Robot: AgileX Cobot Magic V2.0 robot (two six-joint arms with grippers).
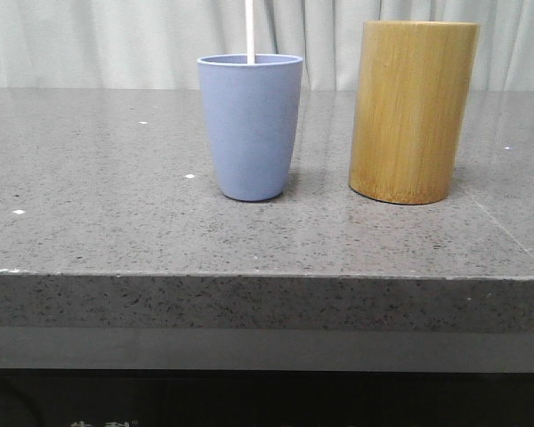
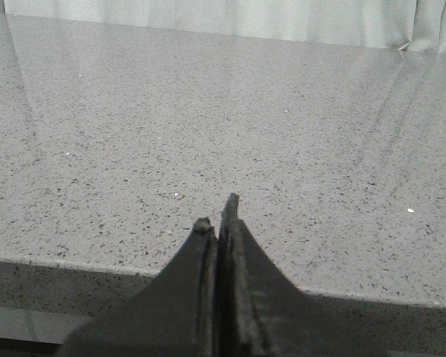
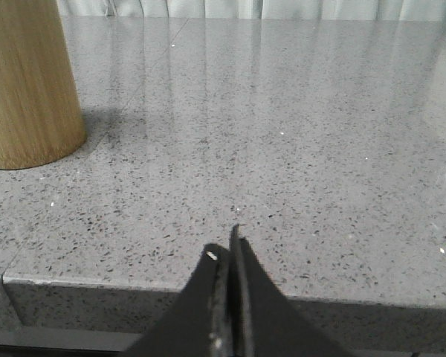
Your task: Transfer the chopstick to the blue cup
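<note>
In the front view we see the blue cup [image 1: 250, 127] just left of centre in the frame — a matte, pale blue-lavender tumbler with no handle, tapering toward its base. It stands upright on the speckled grey stone table [image 1: 116, 222]. The chopstick [image 1: 249, 31] rises out of the cup's mouth at the top of the frame: a thin, straight, cream-white stick, nearly vertical, its upper end cut off by the frame edge. Right of the cup, near but not touching it, stands the taller tan bamboo holder [image 1: 413, 111], a straight-sided cylinder with visible grain.

In the left wrist view we find the left gripper [image 2: 219, 223] at bottom centre, its dark fingers pressed together with nothing between them, above the near edge of the table. The right gripper [image 3: 227, 253] in the right wrist view is likewise clenched and empty — the bamboo holder sits at that frame's upper left.
</note>
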